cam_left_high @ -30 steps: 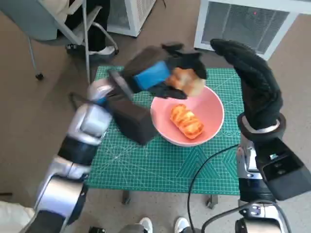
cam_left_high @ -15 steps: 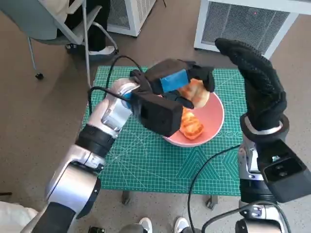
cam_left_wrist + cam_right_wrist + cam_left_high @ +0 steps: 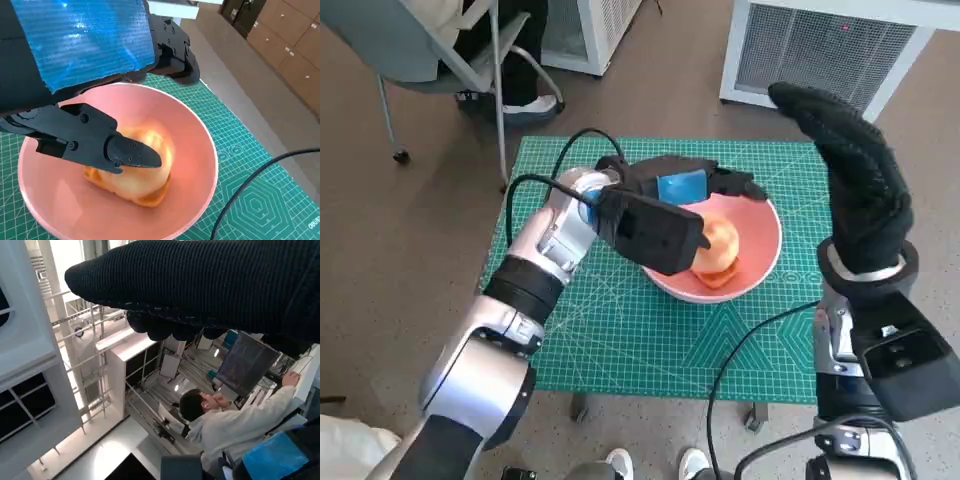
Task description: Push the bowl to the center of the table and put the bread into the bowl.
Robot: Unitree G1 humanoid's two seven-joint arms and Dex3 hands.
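Left hand [image 3: 685, 190] spread over pink bowl [image 3: 200, 150], glossy golden bread [image 3: 142, 167] inside

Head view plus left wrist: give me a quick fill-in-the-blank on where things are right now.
1. The bread lies inside the pink ____.
2. The bowl stands on a ____ cutting mat.
3. The hand over the bowl is the ____ hand.
4. The right hand holds ____.

Missing words: bowl; green; left; nothing

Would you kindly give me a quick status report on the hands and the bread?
Left hand over the bowl, fingers open above bread inside. Right hand raised, holding nothing. Nothing in the way.
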